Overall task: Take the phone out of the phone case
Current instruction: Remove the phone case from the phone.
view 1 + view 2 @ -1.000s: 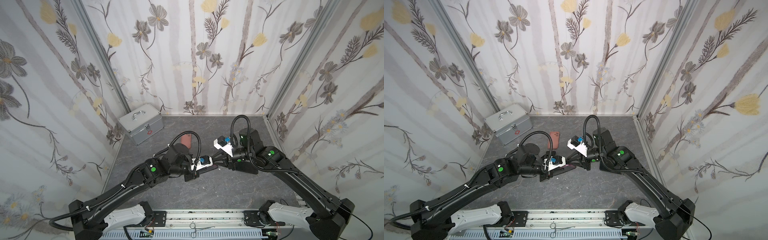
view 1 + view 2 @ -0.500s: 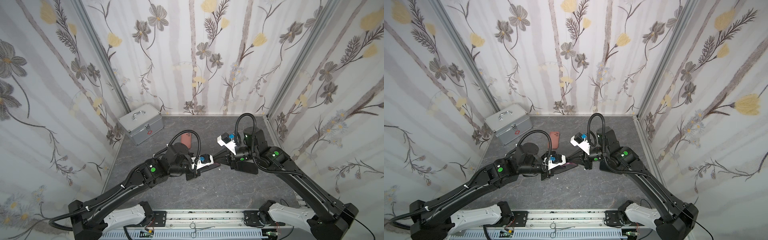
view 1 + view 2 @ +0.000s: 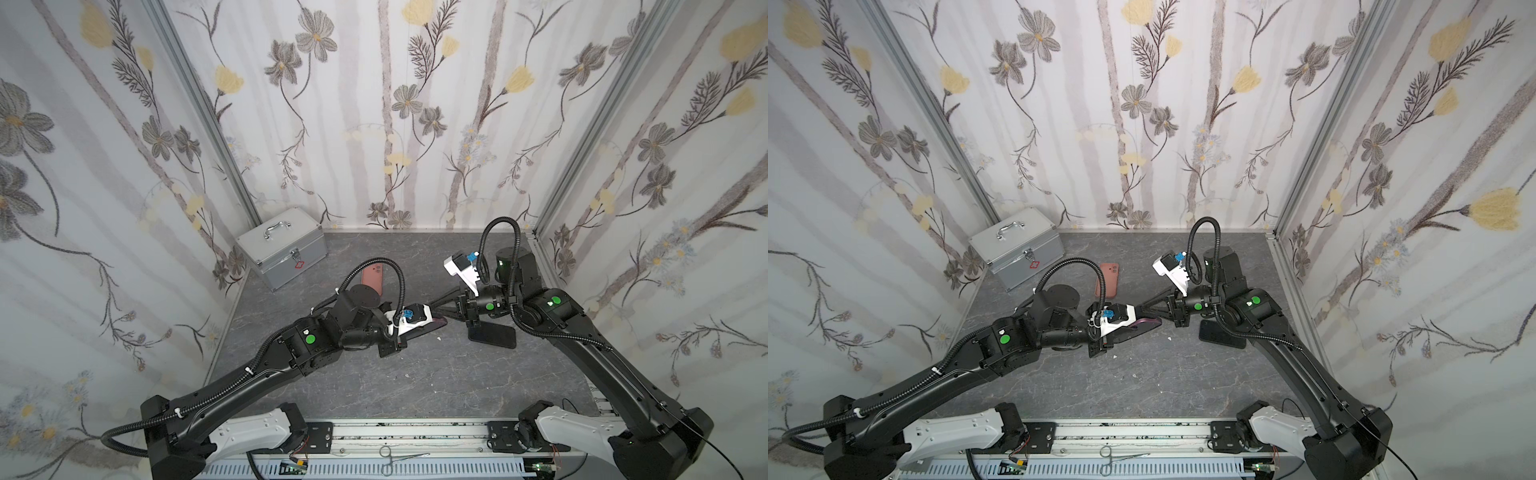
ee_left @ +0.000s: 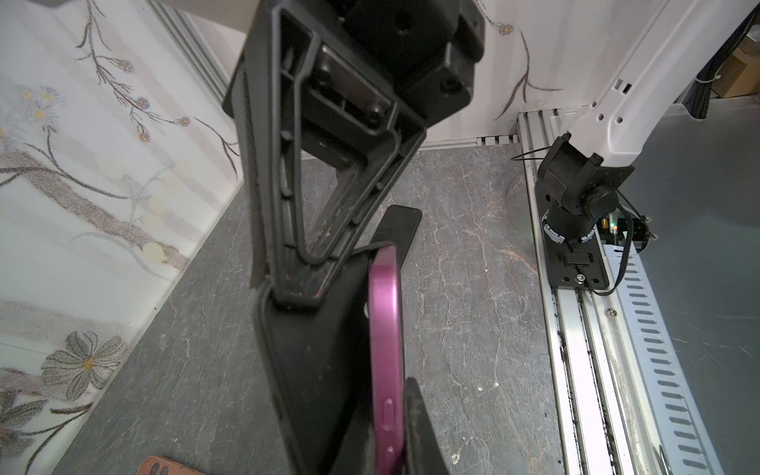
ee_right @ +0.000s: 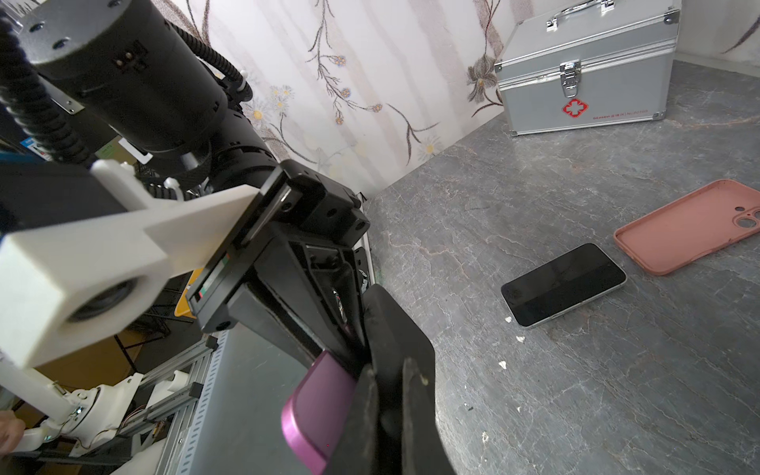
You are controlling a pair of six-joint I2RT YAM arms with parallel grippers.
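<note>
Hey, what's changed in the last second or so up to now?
The right gripper closed on the edge of the case, and its wrist drew slightly back toward the robot's right. The left gripper stayed shut on the phone, about where it was. The black phone, pink case and silver box on the table have not moved.

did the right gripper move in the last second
Yes. In a top view the right gripper has shifted away from the black phone on the table, toward the back wall, uncovering more of it.
</note>
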